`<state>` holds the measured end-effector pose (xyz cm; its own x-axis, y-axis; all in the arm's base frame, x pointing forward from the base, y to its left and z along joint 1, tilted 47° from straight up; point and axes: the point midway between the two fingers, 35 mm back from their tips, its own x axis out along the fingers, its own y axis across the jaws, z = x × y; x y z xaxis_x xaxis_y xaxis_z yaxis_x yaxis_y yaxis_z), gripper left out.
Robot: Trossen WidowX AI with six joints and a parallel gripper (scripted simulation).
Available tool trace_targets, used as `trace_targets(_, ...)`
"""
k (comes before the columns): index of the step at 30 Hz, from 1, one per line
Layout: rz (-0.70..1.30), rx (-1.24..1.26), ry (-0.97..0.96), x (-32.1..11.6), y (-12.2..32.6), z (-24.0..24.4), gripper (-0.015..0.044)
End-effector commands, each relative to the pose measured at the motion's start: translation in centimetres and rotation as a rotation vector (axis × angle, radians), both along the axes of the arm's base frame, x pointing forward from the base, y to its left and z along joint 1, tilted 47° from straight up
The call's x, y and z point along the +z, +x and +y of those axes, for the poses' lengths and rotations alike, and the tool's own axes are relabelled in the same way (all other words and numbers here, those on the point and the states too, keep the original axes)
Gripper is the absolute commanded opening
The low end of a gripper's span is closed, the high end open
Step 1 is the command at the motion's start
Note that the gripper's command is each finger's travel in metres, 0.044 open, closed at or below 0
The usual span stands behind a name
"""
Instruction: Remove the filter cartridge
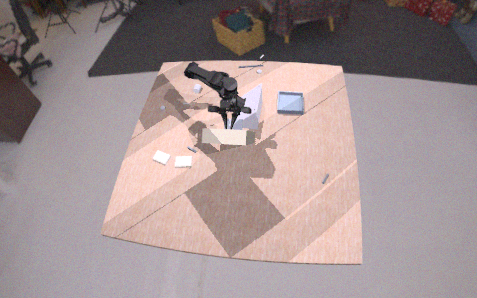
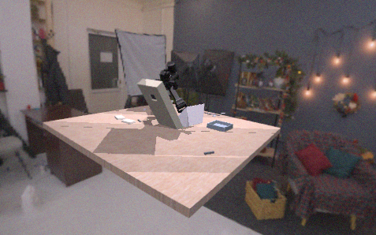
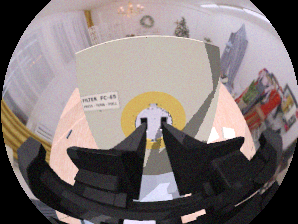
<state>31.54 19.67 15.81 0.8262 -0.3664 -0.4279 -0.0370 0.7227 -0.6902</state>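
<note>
Your gripper (image 3: 154, 125) is set narrow, the two fingers standing close together with only a thin gap between their tips. In the wrist view those tips sit right at the middle of the cartridge (image 3: 131, 111), whose yellow ring shows around and above them on the face of the panel (image 3: 113, 72). The cartridge is in the panel, dead ahead of the fingertips; you cannot tell from these views whether the tips are inside its slots or only touching its face, and nothing can be seen gripped between them.

The panel is a tilted pale slab leaning away from the gripper, with a small label (image 3: 100, 100) up and to the left of the fingers. From outside, the arm (image 2: 171, 84) reaches down onto the panel's (image 2: 161, 103) sloped face from behind its upper edge.

The tray (image 1: 290, 102) lies well off to one side of the gripper, flat on the table (image 1: 274, 210), and holds nothing you can see. Two white blocks (image 1: 161, 157) lie on the table off to the opposite side, beyond the panel.
</note>
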Motion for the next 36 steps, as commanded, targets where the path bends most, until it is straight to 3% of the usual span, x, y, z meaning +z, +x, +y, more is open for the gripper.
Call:
trace_targets(1, 0.004, 0.004, -0.003, -0.1, 0.0, 0.0, 0.0089)
trace_targets(36, 0.003, 0.004, -0.003, -0.8, 1.4, -0.6, 0.0089)
